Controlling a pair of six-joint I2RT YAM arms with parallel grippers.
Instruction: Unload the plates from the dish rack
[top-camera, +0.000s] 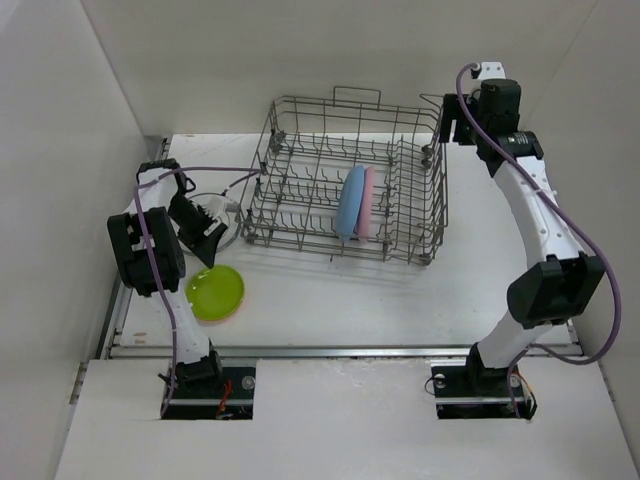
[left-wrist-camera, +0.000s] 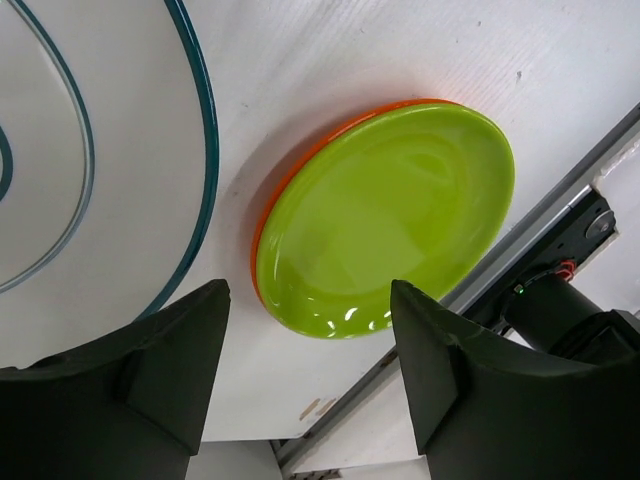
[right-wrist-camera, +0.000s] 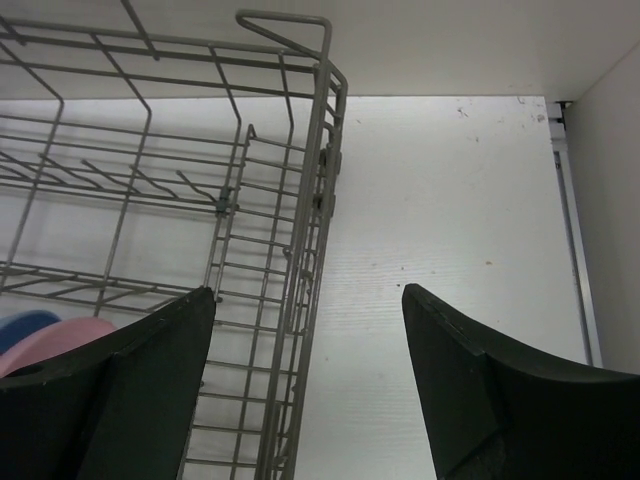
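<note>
Left wrist view: my left claw (left-wrist-camera: 308, 310) hangs wide open, with nothing between its two dark fingers (left-wrist-camera: 170, 370). Below the gap a lime-green plate (left-wrist-camera: 390, 220) lies flat on the white table (left-wrist-camera: 350, 50). It is stacked on an orange plate (left-wrist-camera: 262, 215), whose rim shows only along the left edge. Just beside that pile, to the left, a white plate (left-wrist-camera: 110, 130) with teal rings also lies flat.

Right wrist view: my right claw (right-wrist-camera: 308, 310) is wide open and empty too. It hovers at the far right corner of the grey wire rack (right-wrist-camera: 322, 170), and the rack's end wall runs up through the gap between the fingers. At the lower left, inside the rack, I see the top of a pink plate (right-wrist-camera: 60, 340) and a sliver of a blue plate (right-wrist-camera: 20, 322) close against it. I cannot tell whether the two touch.

Top view: the blue and pink plates stand on edge, side by side, in the right half of the rack. Their faces look toward the rack's ends, so their rims run from the near side to the far side. The rest of the rack looks bare.

From the right claw the two plates lie toward me and to the left, down among the tines. The left claw is well apart from them, outside the rack's left end. I judge the right arm the nearer one, with the pink plate on its side. Its fingers would need to straddle that plate's upper rim across the thin way.
</note>
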